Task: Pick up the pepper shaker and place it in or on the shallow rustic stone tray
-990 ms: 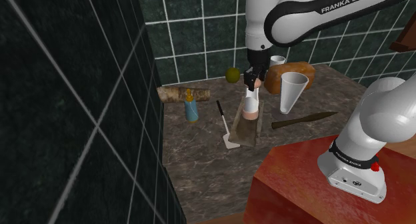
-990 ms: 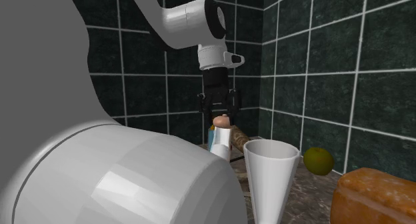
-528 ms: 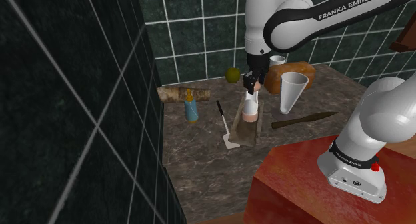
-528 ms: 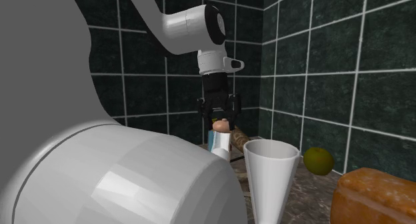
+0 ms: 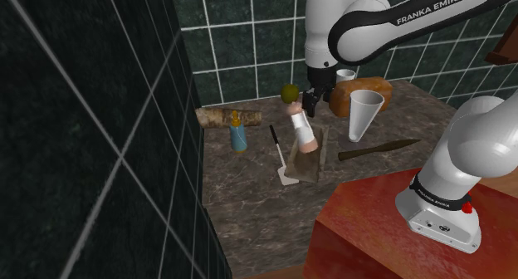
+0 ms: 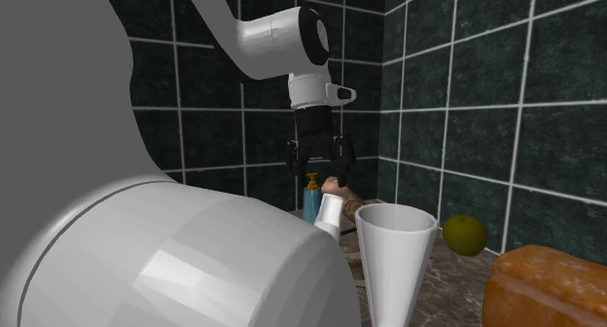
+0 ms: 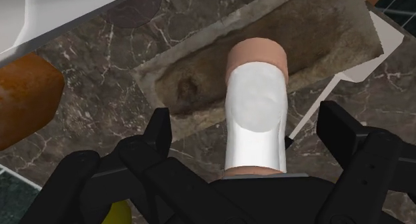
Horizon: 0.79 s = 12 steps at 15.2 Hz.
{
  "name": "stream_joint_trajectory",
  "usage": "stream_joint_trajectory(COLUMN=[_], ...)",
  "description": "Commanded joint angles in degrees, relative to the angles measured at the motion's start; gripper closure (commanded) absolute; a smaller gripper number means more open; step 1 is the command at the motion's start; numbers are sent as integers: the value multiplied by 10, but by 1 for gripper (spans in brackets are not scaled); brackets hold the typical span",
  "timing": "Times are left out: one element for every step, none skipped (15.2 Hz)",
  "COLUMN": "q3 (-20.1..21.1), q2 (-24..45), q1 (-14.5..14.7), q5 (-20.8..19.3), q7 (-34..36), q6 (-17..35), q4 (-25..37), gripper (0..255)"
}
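Pepper shaker (image 5: 302, 129): white body, pinkish-tan ends. Tray (image 5: 309, 165): mottled grey-brown. Countertop (image 5: 249, 203): dark brown, white veining. Wall tiles (image 5: 249, 36): dark green, pale grout. Gripper (image 6: 318, 165): black. Stand (image 5: 365, 236), lower right: mottled red.

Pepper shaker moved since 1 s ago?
Yes. The pepper shaker stood upright in the tray; now it leans toward the shoulder view's left, free of the open gripper.

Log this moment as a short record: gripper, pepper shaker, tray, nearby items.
gripper: open, above the shaker, fingers not touching it
pepper shaker: white with tan ends, tilted, lower end in the tray
tray: shallow, rough grey-brown trough
nearby: white cone cup, blue bottle, brown loaf
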Motion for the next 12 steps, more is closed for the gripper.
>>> stream_joint_trajectory(q3=[0, 0, 0, 1, 1, 1, 1, 1, 1, 1, 1, 1], q2=[-5, -8, -11, -13, -13, -13, -13, -13, -13, -13, -13, -13], q1=[1, 2, 3, 3, 3, 3, 3, 3, 3, 3, 3, 3], q5=[1, 3, 3, 4, 4, 4, 4, 4, 4, 4, 4, 4], q7=[-1, -2, -2, -2, -2, -2, -2, -2, -2, -2, -2, -2], q6=[-21, -41, -61, -76, -76, -77, -76, -76, -76, -76, -76, -76], q4=[16, 33, 50, 64, 64, 64, 64, 64, 64, 64, 64, 64], gripper=[0, 0, 0, 0, 0, 0, 0, 0, 0, 0, 0, 0])
